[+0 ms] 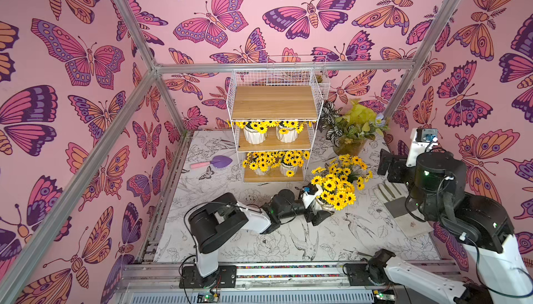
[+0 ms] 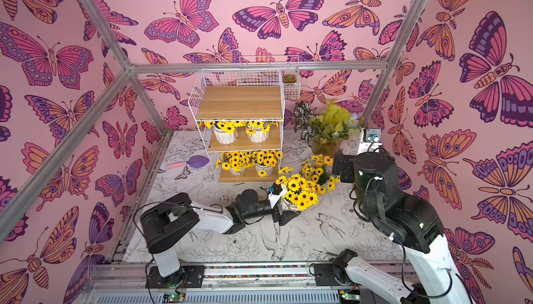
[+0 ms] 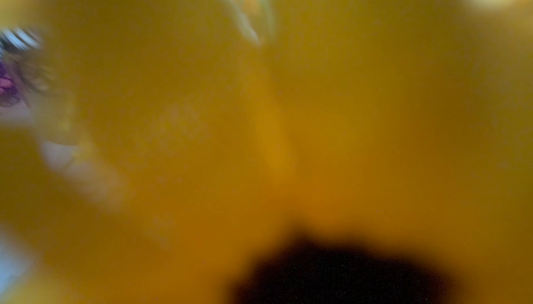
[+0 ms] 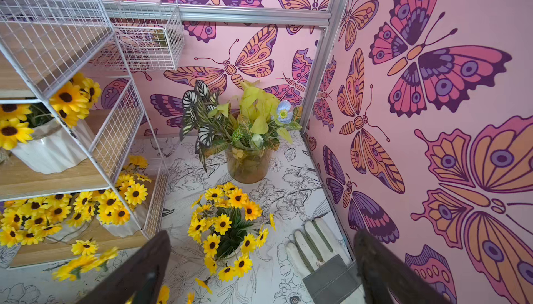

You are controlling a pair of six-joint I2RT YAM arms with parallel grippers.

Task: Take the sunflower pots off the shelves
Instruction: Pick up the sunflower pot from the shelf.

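**Yellow petals press on our left wrist camera**

Yellow petals of the near sunflower pot (image 3: pixel 288 129) fill our left wrist view, so we see nothing else there. In both top views this pot is seen over the tabletop (image 1: pixel 288 242), in front of the shelves (image 1: pixel 275 102). Our left fingers (image 1: pixel 320 214) sit right at its white side, low under the flowers. We cannot tell if they squeeze it or just stand around it.

Our right fingers (image 4: pixel 138 268) are wide apart and hold nothing. They point toward a second sunflower pot (image 4: pixel 225 230), which is near them but not touching. It is down on the tabletop, just beside the shelves.

Four sunflower pots (image 1: pixel 255 137) wait on the shelves. Two are on the middle board and two are on the bottom board. The top board is bare.

We think each pot is small and light. Its white side looks hard and smooth, so it may slip, and it could chip if it falls. The flowers are soft and bendy. They stick out wide and may catch on the wire. We think it is best to hold the ribbed white side, under the flowers, and never the flowers.
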